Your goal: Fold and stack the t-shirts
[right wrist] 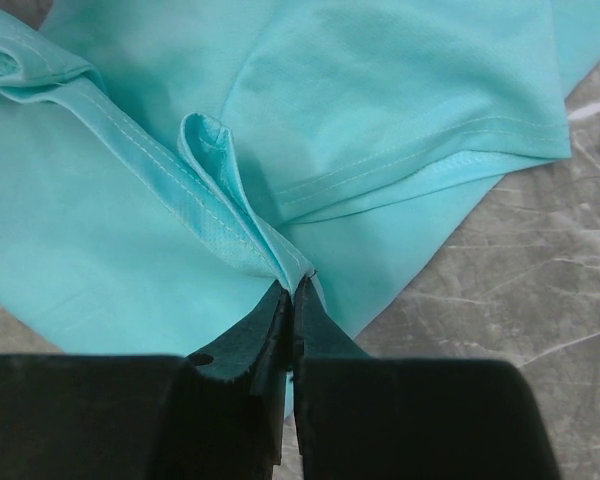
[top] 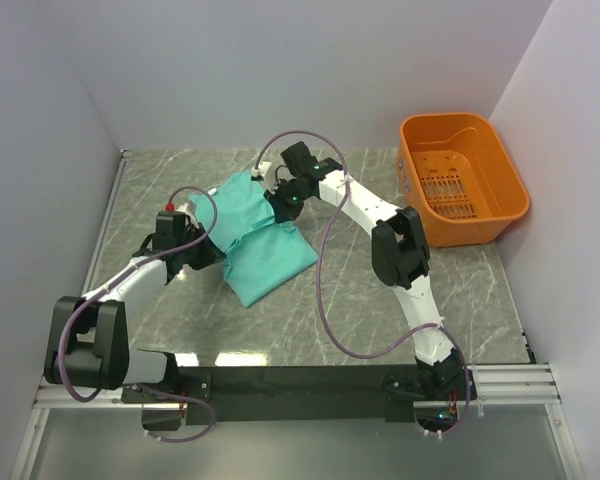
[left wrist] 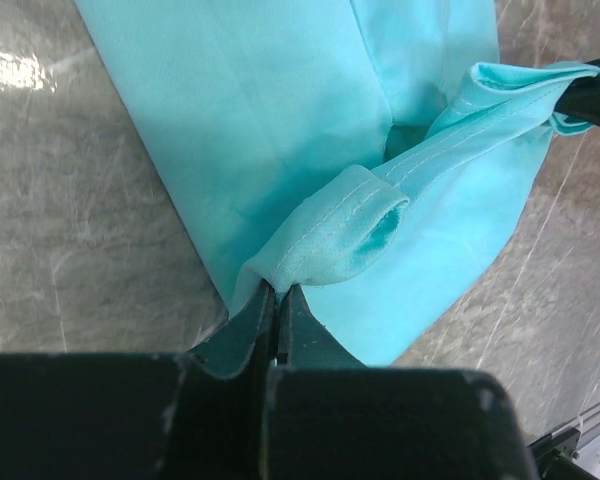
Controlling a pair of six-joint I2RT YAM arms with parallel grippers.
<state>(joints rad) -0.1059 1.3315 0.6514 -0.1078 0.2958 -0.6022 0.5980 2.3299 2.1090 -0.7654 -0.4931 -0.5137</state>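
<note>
Near side, left pincer point(left wrist: 277, 290): clamped tight on a hemmed edge of the t-shirt point(top: 265, 245).
Centre of worktop point(top: 280, 330), t-shirt: lies between both pincers, long axis running near to far.
Far side, right pincer point(right wrist: 292, 285): pinched closed on another hem fold.

No readable text in any view — no labels, brands, numbers or signs legible.
</note>
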